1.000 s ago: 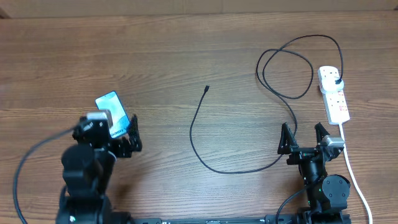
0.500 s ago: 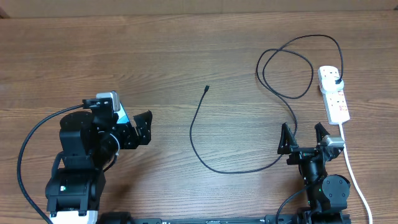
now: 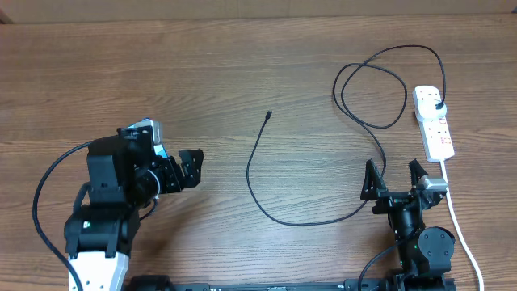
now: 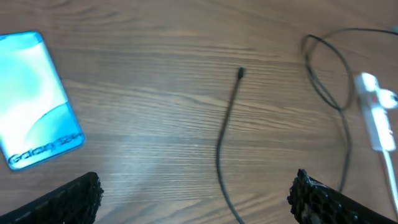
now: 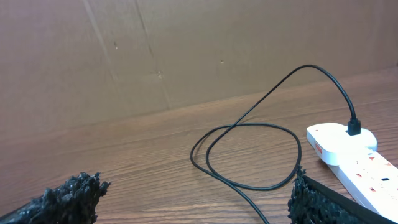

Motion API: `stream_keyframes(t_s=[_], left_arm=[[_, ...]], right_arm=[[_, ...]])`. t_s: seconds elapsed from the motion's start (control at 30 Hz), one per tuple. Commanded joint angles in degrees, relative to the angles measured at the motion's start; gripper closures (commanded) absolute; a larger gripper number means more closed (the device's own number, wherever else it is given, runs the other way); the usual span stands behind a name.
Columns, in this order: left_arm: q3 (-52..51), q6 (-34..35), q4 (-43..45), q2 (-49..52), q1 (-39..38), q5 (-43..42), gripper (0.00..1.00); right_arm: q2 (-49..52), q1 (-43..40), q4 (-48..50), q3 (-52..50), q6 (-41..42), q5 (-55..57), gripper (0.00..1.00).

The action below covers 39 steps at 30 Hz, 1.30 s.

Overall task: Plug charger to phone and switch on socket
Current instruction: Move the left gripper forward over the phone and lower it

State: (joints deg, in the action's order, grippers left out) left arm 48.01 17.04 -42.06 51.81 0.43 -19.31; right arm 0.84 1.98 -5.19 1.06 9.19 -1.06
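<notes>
01: table (image 3: 202,65), brown wood-grain top; clock positions read from overhead, 12 at the far edge

02: phone (image 4: 34,93), flat on table at 9 o'clock, screen up and lit blue, white lettering at the near end; mostly covered by the left arm (image 3: 109,174) from overhead, plain from the left wrist; touched by neither gripper

03: charger (image 3: 249,171), thin black cable, loose on table; connector tip (image 3: 269,115) near the centre, pointing toward 12 o'clock, free and well apart from phone; bows down toward 6 o'clock, passes just beside the right gripper, climbs to a loose loop at 2 o'clock, ends in plug head (image 3: 437,106)

04: socket (image 3: 435,128), white oblong strip at 3 o'clock, long axis running 12 to 6; holds the white plug head, seated in the outlet at the 12 o'clock end; red-marked switches too small to read as on or off; white cord (image 3: 456,218) leaves the 6 o'clock end, trails to the near edge

05: left gripper (image 4: 196,183), at 8 o'clock, fingers (image 4: 68,199) spread wide, grasping nothing; phone at its 10 o'clock, connector tip at its 2 o'clock

06: right gripper (image 3: 394,179), at 5 o'clock, fingers (image 5: 68,196) released and wide apart, grasping nothing; faces 12 o'clock toward cable loop and socket

07: brown board (image 5: 124,50), upright behind the table's far edge, seen from the right wrist
</notes>
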Motion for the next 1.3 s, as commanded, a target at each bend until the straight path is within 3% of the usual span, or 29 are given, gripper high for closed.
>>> stream_keyframes(t_s=[0.0,0.2,0.53,1.27], left_arm=[[1.3,6.4,0.9,3.2,0.3,7.5,0.00],[7.2,7.4,-0.5,13.7,0.3,13.4,0.00],[27.3,11.5,-17.2,32.0,0.3,26.6,0.00],[28.2,11.3,-13.3,39.1,0.3,27.4,0.00]], right_arm=[[-0.7,0.2,0.3,-0.6,0.0,0.6,0.00],[-0.7,0.2,0.3,-0.6,0.0,0.6,0.00],[-0.7,0.2,0.3,-0.6,0.0,0.6,0.00],[-0.7,0.2,0.3,-0.6,0.0,0.6,0.00]])
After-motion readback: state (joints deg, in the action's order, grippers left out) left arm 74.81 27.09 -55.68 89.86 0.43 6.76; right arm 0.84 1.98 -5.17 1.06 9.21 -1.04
